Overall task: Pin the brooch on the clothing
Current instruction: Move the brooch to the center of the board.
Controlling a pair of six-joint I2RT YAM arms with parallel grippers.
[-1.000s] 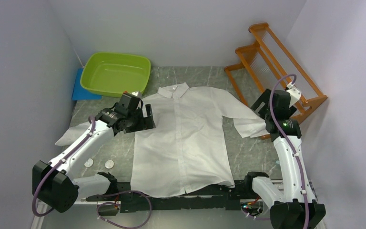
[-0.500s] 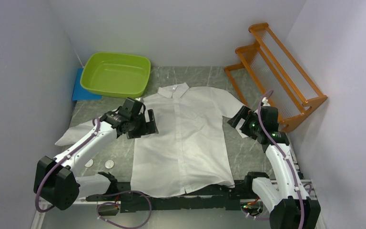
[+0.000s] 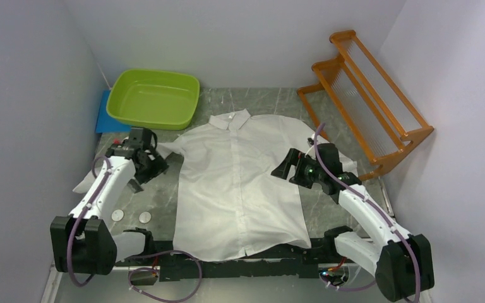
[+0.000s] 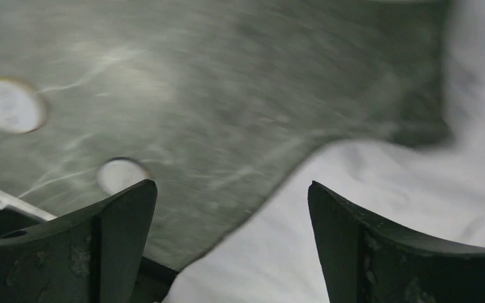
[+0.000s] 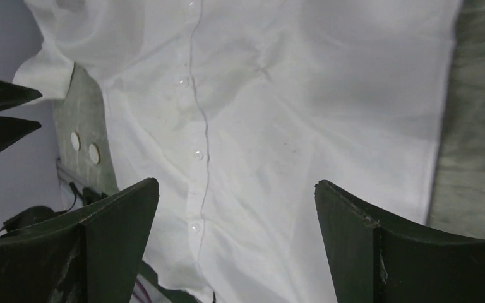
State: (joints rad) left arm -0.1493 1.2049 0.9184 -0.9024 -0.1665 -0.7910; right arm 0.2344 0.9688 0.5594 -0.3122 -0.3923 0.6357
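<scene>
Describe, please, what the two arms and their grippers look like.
Both the left arm and the right arm have smooth white links joined by bulky black joints, with a purple cable looping alongside each. The left gripper and the right gripper each have two dark, wedge-shaped fingers with scuffed surfaces. No lettering is visible.

The right claw (image 5: 237, 185) hangs over the white shirt (image 5: 303, 95), jaws spread wide and empty. The shirt's buttons (image 5: 197, 154) run down its front, and two pale discs (image 5: 93, 153) lie on the surface (image 5: 480, 126) beside it.
</scene>
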